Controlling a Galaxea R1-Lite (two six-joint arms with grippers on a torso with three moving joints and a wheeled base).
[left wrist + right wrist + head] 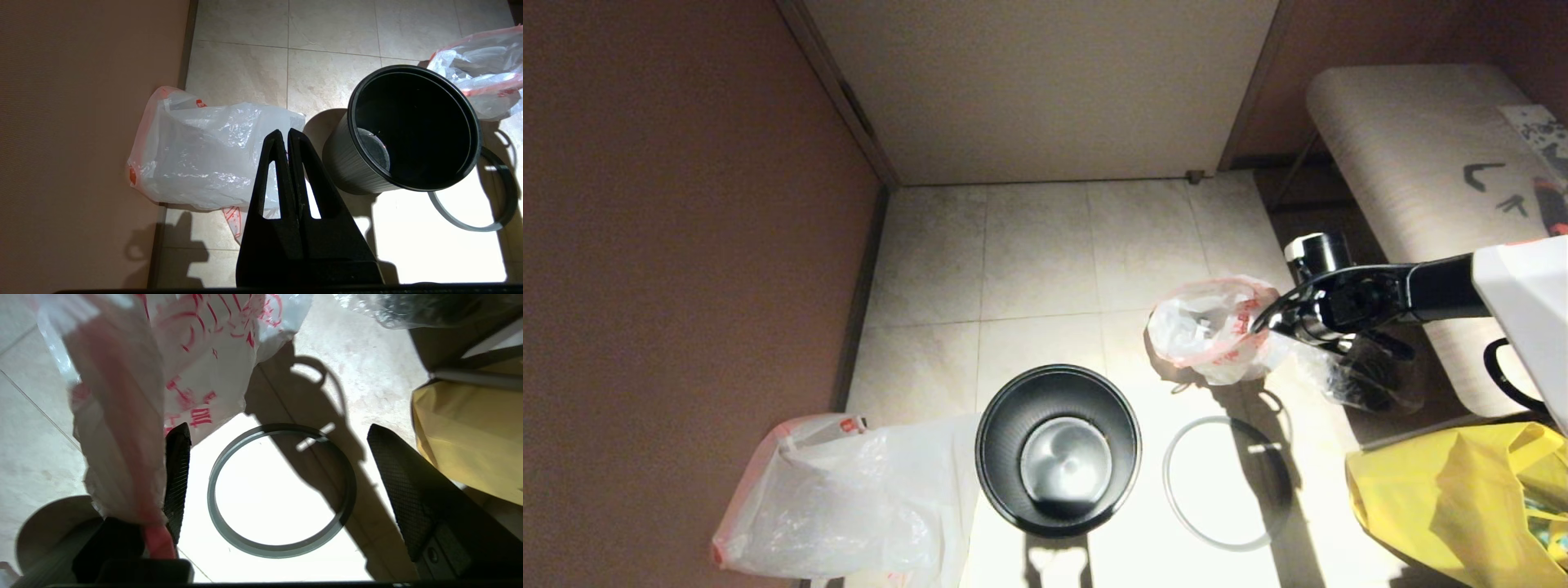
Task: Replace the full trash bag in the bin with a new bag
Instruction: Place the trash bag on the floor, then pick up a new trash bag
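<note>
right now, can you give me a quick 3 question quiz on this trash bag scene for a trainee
1. True or false: the bin has a bag fitted in it.
2. Where does the grey hoop lie? A) on the bin's rim B) flat on the floor beside the bin C) on the bench
3. Which end effector has its fingers spread apart beside the full trash bag?

Key: 1 false, its dark inside is bare. 2 B. 3 the right end effector; the left end effector is shut, hanging above the new bag.
</note>
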